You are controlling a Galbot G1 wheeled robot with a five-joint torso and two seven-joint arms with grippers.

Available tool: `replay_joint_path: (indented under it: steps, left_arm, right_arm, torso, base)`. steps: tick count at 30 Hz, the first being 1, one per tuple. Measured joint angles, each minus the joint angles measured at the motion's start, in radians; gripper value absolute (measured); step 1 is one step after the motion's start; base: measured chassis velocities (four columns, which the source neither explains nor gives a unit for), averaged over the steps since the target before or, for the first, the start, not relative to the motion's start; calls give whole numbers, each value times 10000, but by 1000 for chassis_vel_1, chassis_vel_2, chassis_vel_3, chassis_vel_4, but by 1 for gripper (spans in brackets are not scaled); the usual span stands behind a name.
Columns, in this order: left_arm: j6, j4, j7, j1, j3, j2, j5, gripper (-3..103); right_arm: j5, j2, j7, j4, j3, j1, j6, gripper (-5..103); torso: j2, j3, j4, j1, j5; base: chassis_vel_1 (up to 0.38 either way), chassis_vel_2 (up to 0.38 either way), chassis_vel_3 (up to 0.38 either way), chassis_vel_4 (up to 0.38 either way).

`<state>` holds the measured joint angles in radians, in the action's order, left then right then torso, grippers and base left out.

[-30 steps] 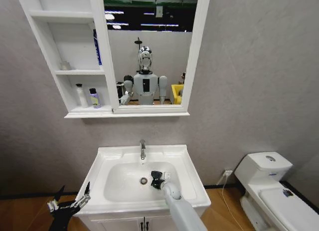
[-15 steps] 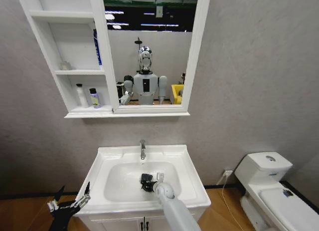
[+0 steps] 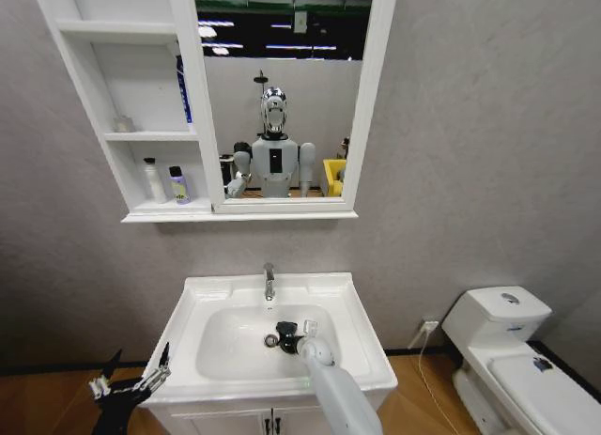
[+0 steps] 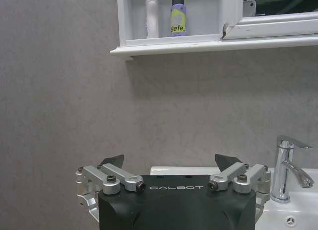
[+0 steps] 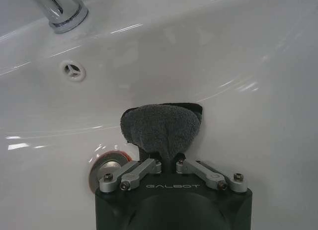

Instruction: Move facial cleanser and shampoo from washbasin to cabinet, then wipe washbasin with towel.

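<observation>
Grey towel (image 5: 162,130) in right claw (image 5: 166,163)

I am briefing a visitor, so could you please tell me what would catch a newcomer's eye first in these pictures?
First, the right gripper down in the washbasin, shut on the dark towel and pressing it to the bowl beside the drain. Next, two bottles standing on the bottom shelf of the cabinet above. The left gripper hangs open at the basin's front left corner.

We see the dark grey towel (image 5: 161,128) bunched against the white washbasin (image 3: 218,346) bowl, just beside the drain (image 3: 270,340). Two bottles, white (image 3: 151,181) and purple (image 3: 177,185), stand upright in the cabinet (image 3: 117,172) bottom shelf.
</observation>
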<state>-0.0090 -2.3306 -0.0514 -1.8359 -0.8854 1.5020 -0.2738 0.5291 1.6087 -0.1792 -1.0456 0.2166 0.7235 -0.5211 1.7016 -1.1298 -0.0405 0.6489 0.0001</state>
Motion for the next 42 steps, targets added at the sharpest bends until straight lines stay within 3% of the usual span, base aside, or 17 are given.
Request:
replay_joint_path:
  steps: [14, 26, 37, 42]
  left_arm:
    - [0, 0, 0, 0, 0, 0, 0, 100]
    - [0, 0, 0, 0, 0, 0, -1, 100]
    - [0, 0, 1, 0, 0, 0, -1, 100]
    - [-1, 0, 1, 0, 0, 0, -1, 100]
  right_arm:
    - [-844, 4, 718, 1146, -288, -573, 458, 8]
    - [-843, -5, 753, 891, -919, -321, 551, 8]
    - [-777, -14, 1898, 962, -1131, -232, 1016, 8]
    - [-907, -10, 1856, 846, -1147, -174, 1078, 8]
  torso:
    - [6, 5, -3, -3, -3]
    - [-1, -2, 0, 3, 0]
    - [-3, -3, 2, 4, -2]
    - [-3, -3, 3, 5, 0]
  base:
    - [0, 0, 0, 0]
    - [0, 0, 0, 0]
    - [0, 0, 0, 0]
    - [0, 0, 0, 0]
